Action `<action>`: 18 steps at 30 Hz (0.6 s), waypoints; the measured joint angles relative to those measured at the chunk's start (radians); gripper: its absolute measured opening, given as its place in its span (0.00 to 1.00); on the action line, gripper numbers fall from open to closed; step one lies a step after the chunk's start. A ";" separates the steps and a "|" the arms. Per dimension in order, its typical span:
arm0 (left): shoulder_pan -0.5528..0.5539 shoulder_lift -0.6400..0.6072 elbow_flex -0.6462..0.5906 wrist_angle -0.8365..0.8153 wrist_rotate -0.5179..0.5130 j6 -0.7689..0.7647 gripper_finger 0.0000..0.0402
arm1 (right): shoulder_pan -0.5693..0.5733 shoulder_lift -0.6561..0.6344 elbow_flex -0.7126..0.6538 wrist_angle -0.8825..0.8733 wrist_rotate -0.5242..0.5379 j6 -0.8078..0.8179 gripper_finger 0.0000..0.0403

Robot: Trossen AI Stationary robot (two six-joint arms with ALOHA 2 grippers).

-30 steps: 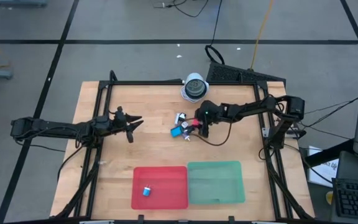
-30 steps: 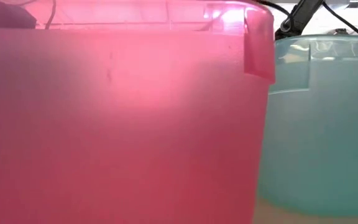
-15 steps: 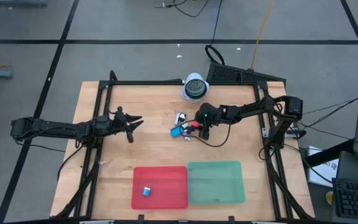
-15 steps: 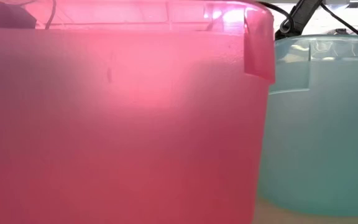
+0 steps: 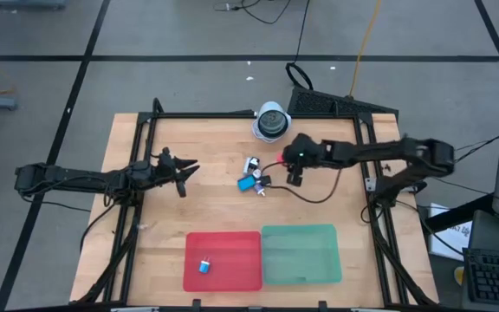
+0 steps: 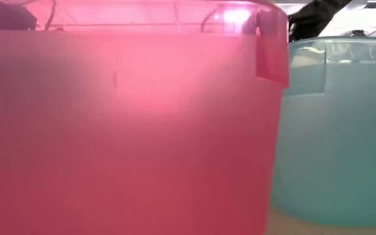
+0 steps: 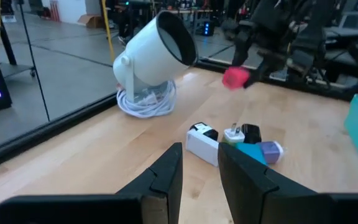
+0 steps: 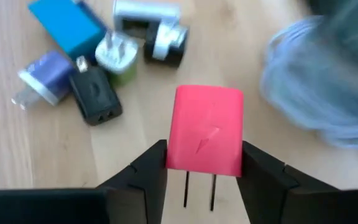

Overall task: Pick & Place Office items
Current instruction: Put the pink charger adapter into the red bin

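My right gripper [image 8: 204,155] is shut on a red plug adapter [image 8: 204,127], which hangs above the table just right of the pile of office items [image 5: 254,179]. That pile holds a blue block [image 8: 67,28], a purple plug [image 8: 45,74], a black piece [image 8: 95,93], a white-green plug [image 8: 117,56] and a white-black one [image 8: 151,28], the white-green plug standing on the wood with its prongs up. The left wrist view shows the red adapter [image 7: 235,78] in the air. My left gripper [image 5: 184,171] waits at the table's left, its fingers [image 7: 166,177] a narrow gap apart with nothing between. My right gripper pinches the red adapter's body by its two opposite sides [image 8: 174,155] between its two fingers [image 8: 148,168]. The fingers slant down from the table's right. The adapter is lifted clear of the table, and its two metal prongs [image 8: 199,190] point back between the fingers.
A white domed lamp [image 5: 271,121] with a coiled cable stands at the far edge behind the pile. A red tray [image 5: 223,247] holding a small blue piece [image 5: 204,266] and a green tray [image 5: 301,254] sit side by side at the near edge. Their walls [image 6: 123,130] fill the low view.
My right gripper has risen from the pile and drawn back toward the table's right edge. It carries the red adapter, which is now lifted clear of the wood. The other pieces of the pile have stayed where they were.
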 joint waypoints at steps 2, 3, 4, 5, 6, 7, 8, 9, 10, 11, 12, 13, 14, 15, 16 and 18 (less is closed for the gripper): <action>0.000 0.000 0.000 0.000 0.000 -0.030 0.25 | 0.009 -0.068 -0.008 -0.030 0.023 0.000 0.37; 0.000 0.000 0.000 0.000 0.000 -0.044 0.25 | 0.014 -0.103 -0.021 -0.028 0.019 -0.001 0.37; 0.000 0.000 0.000 -0.001 0.000 -0.053 0.25 | 0.020 -0.136 -0.038 -0.013 0.015 -0.004 0.37; 0.000 0.000 0.000 -0.002 0.001 -0.066 0.25 | 0.028 -0.168 -0.058 0.005 0.008 -0.005 0.37; 0.000 0.000 0.000 -0.003 0.001 -0.077 0.25 | 0.035 -0.198 -0.081 0.026 -0.007 -0.006 0.37; 0.000 0.000 0.000 -0.003 0.001 -0.086 0.25 | 0.044 -0.225 -0.108 0.061 -0.011 0.000 0.37; 0.000 0.000 0.000 -0.003 0.001 -0.094 0.25 | 0.053 -0.251 -0.138 0.104 -0.011 0.004 0.37; 0.000 0.000 0.000 -0.002 0.001 -0.097 0.25 | 0.062 -0.273 -0.170 0.152 -0.012 0.005 0.37; 0.000 0.000 0.000 -0.001 0.000 -0.099 0.25 | 0.071 -0.291 -0.205 0.213 -0.012 0.003 0.37; 0.000 0.000 0.000 0.000 -0.002 -0.104 0.25 | 0.078 -0.304 -0.240 0.281 -0.012 -0.001 0.37; 0.000 0.000 0.000 0.000 -0.009 -0.115 0.25 | 0.082 -0.311 -0.278 0.365 -0.012 -0.007 0.37; 0.001 0.000 0.000 0.000 -0.026 -0.136 0.25 | 0.085 -0.311 -0.312 0.450 -0.016 -0.019 0.37; 0.001 0.004 0.000 -0.001 -0.045 -0.167 0.25 | 0.086 -0.311 -0.344 0.529 -0.037 -0.033 0.37; 0.001 0.009 0.000 -0.001 -0.060 -0.202 0.25 | 0.086 -0.309 -0.375 0.601 -0.070 -0.046 0.37; 0.001 0.015 0.000 -0.002 -0.069 -0.242 0.25 | 0.085 -0.303 -0.399 0.668 -0.102 -0.056 0.37; 0.001 0.025 0.000 -0.001 -0.073 -0.347 0.25 | 0.086 -0.285 -0.433 0.788 -0.144 -0.083 0.37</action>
